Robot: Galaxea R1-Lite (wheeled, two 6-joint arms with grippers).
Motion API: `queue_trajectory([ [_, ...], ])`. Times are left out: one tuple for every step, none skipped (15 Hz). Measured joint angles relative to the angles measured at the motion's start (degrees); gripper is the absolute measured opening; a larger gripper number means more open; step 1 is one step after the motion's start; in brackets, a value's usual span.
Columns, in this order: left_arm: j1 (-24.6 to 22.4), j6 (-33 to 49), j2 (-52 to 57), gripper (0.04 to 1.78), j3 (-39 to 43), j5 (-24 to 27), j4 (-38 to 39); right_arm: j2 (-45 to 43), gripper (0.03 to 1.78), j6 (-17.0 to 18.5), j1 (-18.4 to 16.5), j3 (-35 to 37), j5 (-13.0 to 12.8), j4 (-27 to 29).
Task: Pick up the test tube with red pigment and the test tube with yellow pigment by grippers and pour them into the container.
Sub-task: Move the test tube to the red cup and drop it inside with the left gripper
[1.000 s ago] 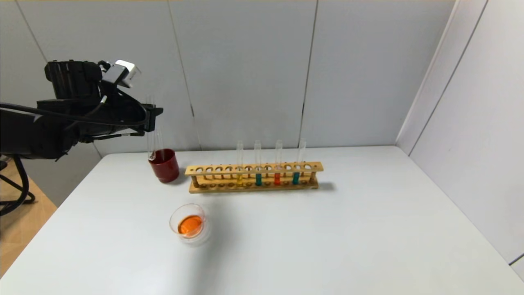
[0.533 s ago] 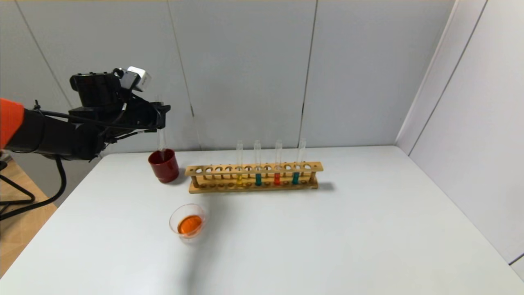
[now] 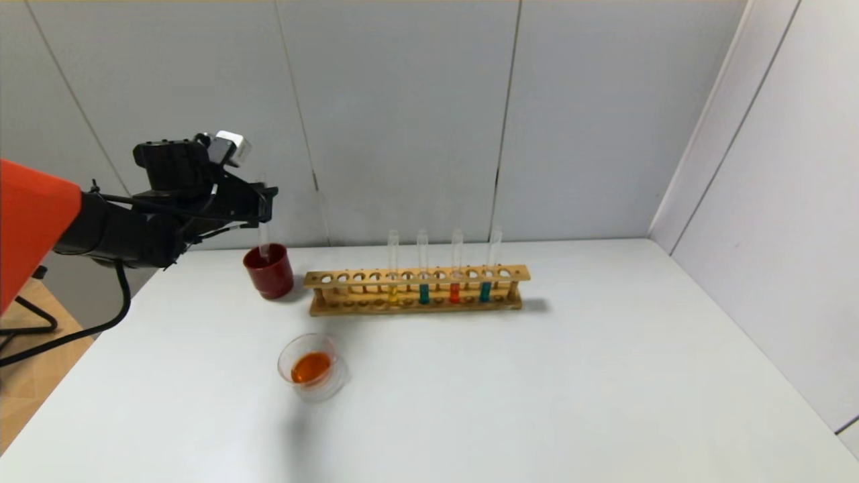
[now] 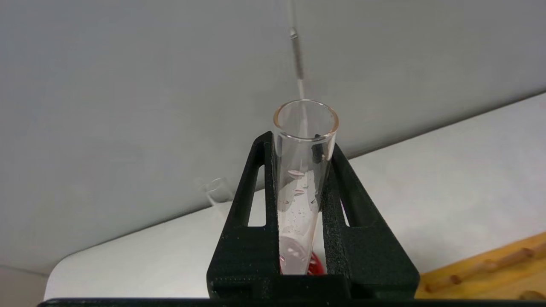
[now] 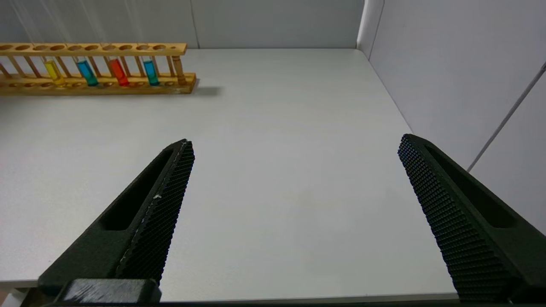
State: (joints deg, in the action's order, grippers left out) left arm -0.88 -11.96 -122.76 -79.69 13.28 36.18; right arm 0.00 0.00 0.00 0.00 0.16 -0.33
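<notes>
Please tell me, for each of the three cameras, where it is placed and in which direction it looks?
Head view: high on the robot, facing forward and down at the table; the left arm shows, its left gripper over the red cup.
Left wrist view: on the left wrist, looking along the fingers shut on an empty tube.
Right wrist view: on the right wrist, low over the table; the right gripper open.
Shared: head and right wrist views both show the rack.

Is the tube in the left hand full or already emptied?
Emptied: the tube clamped in the left hand is clear glass with only droplets left, held upright over the dark red cup.
</notes>
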Motion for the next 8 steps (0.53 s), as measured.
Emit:
queue_trajectory([
  [0.0, 0.0, -0.6, 0.33, -0.4, 0.0, 0.1, 0.0, 1.75, 0.0, 0.0, 0.0, 0.0, 0.0],
  [-0.1, 0.0, -1.3, 0.33, -0.8, 0.0, 0.7, 0.0, 1.75, 0.0, 0.0, 0.0, 0.0, 0.0],
  [-0.3, -0.1, -2.1, 0.33, -1.1, 0.1, 1.7, 0.0, 1.75, 0.0, 0.0, 0.0, 0.0, 0.0],
  [-0.4, -0.1, -2.7, 0.33, -1.4, 0.1, 2.1, 0.0, 1.75, 0.0, 0.0, 0.0, 0.0, 0.0],
  [-0.4, -0.1, -3.3, 0.33, -1.5, 0.2, 2.2, 0.0, 1.75, 0.0, 0.0, 0.0, 0.0, 0.0],
  [-0.3, -0.2, -3.7, 0.33, -1.6, 0.3, 2.2, 0.0, 1.75, 0.0, 0.0, 0.0, 0.0, 0.0],
  [-0.3, -0.2, -3.9, 0.34, -1.6, 0.4, 2.3, 0.0, 1.75, 0.0, 0.0, 0.0, 0.0, 0.0],
  [-0.3, -0.2, -4.1, 0.36, -1.6, 0.3, 2.8, 0.0, 1.75, 0.0, 0.0, 0.0, 0.0, 0.0],
])
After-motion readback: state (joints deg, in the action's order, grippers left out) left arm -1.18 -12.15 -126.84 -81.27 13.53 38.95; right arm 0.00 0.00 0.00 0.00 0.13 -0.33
